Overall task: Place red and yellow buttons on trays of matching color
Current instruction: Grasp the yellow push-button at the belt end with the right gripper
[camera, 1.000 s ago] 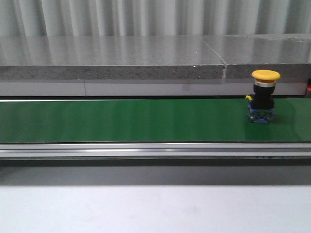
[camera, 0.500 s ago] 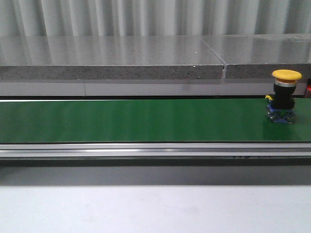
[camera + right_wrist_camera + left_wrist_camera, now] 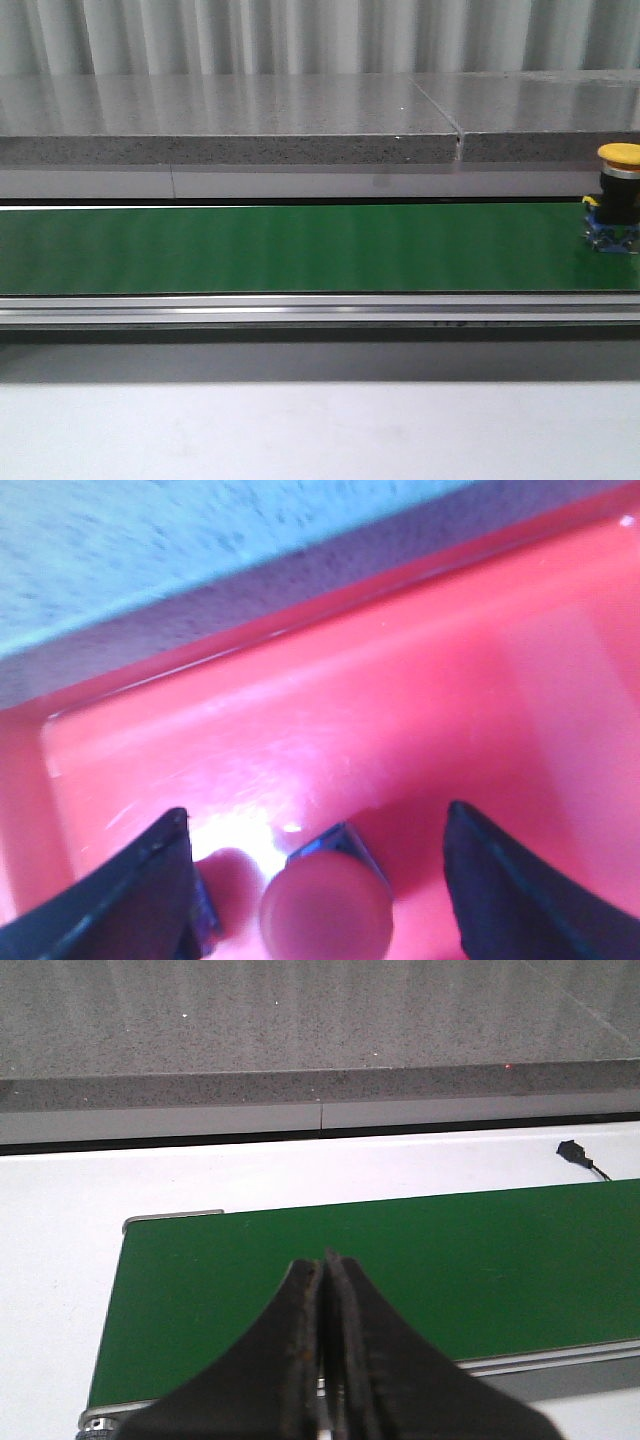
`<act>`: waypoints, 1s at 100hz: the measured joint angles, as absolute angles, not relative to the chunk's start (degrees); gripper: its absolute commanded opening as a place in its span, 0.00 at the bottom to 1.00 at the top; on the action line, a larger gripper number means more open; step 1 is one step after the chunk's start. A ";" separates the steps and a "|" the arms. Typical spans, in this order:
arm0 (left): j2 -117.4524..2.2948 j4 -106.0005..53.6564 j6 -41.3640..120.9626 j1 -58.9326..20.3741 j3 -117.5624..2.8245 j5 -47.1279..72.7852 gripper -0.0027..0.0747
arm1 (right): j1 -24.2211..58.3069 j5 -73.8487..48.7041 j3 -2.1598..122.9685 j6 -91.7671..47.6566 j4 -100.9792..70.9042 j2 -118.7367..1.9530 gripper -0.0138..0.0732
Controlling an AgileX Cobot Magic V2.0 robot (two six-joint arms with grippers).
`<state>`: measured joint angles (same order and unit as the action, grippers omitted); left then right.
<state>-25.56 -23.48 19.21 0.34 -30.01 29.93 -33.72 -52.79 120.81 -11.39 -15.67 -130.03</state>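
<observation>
One yellow button (image 3: 619, 198) on one green belt (image 3: 300, 248), two red buttons (image 3: 325, 910) in one red tray (image 3: 420, 680), two tools (image 3: 325, 1345) (image 3: 320, 880).

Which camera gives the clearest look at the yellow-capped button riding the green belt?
The front view: the yellow button stands upright on the green belt at the far right edge of the picture. The left wrist view shows only bare belt beyond its shut jaws. The right wrist view looks into a red tray, not the belt.

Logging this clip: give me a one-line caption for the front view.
A yellow-capped button stands upright at the far right edge of the green conveyor belt, no arm in sight.
</observation>
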 measured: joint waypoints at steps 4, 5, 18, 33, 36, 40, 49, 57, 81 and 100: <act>-25.56 -23.48 19.21 0.34 -30.01 29.93 0.01 | -33.72 -53.35 120.81 -11.86 -15.77 -129.18 0.77; -25.56 -23.48 19.21 0.34 -30.01 29.93 0.01 | -33.72 -53.38 120.81 -11.99 -15.77 -128.78 0.77; -25.56 -23.48 19.21 0.34 -30.01 29.93 0.01 | -33.72 -55.95 120.81 -13.85 -17.06 -125.19 0.77; -25.56 -23.48 19.21 0.34 -30.01 29.93 0.01 | -33.56 -59.84 119.86 -16.49 -19.46 -119.58 0.77; -25.56 -23.48 19.21 0.34 -30.01 29.93 0.01 | -33.44 -60.55 119.02 -16.75 -19.58 -118.35 0.77; -25.56 -23.48 19.21 0.34 -30.01 29.93 0.01 | -33.44 -61.19 117.92 -17.38 -19.81 -116.40 0.77; -25.56 -23.48 19.21 0.34 -30.01 29.93 0.01 | -33.09 -62.52 114.02 -18.82 -20.04 -111.86 0.77; -25.56 -23.48 19.21 0.34 -30.01 29.93 0.01 | -32.70 -64.16 109.30 -20.16 -20.14 -107.70 0.77; -25.56 -23.48 19.21 0.34 -30.01 29.93 0.01 | -31.96 -68.71 94.59 -22.35 -20.26 -96.53 0.77; -25.56 -23.57 19.21 0.34 -30.01 29.93 0.01 | -27.45 -70.52 87.42 -23.59 -20.15 -94.34 0.77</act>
